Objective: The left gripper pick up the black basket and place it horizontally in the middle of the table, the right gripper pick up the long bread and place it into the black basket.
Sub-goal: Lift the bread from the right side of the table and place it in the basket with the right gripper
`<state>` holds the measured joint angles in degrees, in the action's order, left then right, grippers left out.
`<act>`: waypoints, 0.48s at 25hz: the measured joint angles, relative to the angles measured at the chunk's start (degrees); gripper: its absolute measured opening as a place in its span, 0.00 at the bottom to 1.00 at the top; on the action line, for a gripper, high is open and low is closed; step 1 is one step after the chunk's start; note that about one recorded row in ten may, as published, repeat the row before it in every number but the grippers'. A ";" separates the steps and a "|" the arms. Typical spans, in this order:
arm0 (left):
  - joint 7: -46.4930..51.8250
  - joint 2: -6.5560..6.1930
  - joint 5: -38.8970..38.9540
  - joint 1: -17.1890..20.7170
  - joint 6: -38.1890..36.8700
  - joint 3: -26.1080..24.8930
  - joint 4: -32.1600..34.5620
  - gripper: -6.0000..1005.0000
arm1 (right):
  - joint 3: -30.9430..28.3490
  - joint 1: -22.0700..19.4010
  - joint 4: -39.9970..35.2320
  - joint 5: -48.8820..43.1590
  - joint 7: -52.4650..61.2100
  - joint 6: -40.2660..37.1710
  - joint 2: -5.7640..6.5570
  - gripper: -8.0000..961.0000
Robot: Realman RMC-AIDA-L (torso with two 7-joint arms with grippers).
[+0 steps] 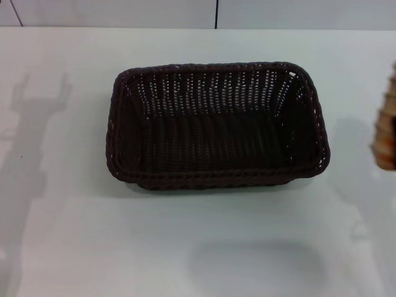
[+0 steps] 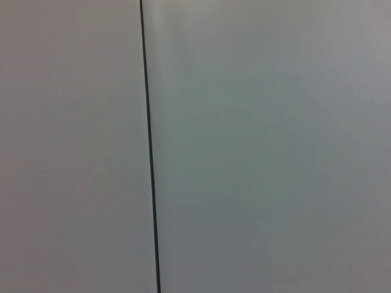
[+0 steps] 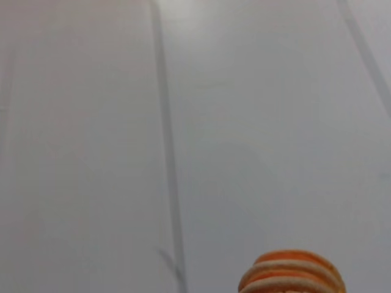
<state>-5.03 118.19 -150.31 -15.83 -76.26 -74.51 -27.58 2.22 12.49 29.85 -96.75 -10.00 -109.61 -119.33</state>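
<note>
The black basket (image 1: 216, 127) lies lengthwise across the middle of the white table (image 1: 198, 247), empty and resting flat. The long bread (image 1: 385, 124), tan with orange stripes, shows at the right edge of the head view, raised off the table and standing on end. Its striped end also shows close up in the right wrist view (image 3: 292, 274) against the wall panels. It hangs in the right gripper, whose fingers are almost wholly out of frame. The left gripper is out of view. The left wrist view shows only wall panels.
A shadow of the left arm falls on the table at the left (image 1: 31, 142). A white panelled wall (image 1: 216, 12) runs behind the table's far edge.
</note>
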 joint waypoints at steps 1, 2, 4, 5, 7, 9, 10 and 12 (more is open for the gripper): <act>0.06 0.00 0.02 0.05 0.00 0.00 0.00 0.80 | 0.07 1.65 -0.51 -0.44 0.08 0.85 0.02 0.58; 0.11 0.01 -0.02 0.11 0.00 0.00 0.00 0.80 | 0.17 4.78 -0.82 -0.50 0.12 3.70 0.05 0.57; 0.15 0.02 0.01 0.26 0.03 0.00 0.00 0.80 | 0.19 6.59 -0.84 -0.52 0.17 6.14 0.07 0.57; 0.16 0.03 0.01 0.31 0.03 0.00 0.00 0.80 | 0.20 8.26 -0.89 -0.64 0.32 8.50 0.09 0.56; 0.17 0.07 0.01 0.43 0.02 -0.01 0.00 0.80 | 0.02 11.89 -0.73 -2.10 0.95 15.34 0.16 0.55; 0.18 0.11 0.02 0.48 0.00 -0.02 0.00 0.80 | -0.27 12.74 -0.41 -2.70 1.15 17.74 0.15 0.55; 0.19 0.12 0.03 0.51 0.00 -0.02 0.00 0.80 | -0.60 13.13 -0.21 -2.85 1.27 19.06 0.13 0.54; 0.20 0.12 0.02 0.55 0.00 -0.02 0.02 0.80 | -1.72 14.00 0.78 -2.94 1.51 23.43 0.03 0.52</act>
<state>-4.83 118.30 -150.29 -15.28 -76.26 -74.53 -27.56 0.50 26.48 30.63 -99.69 -8.49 -86.18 -119.30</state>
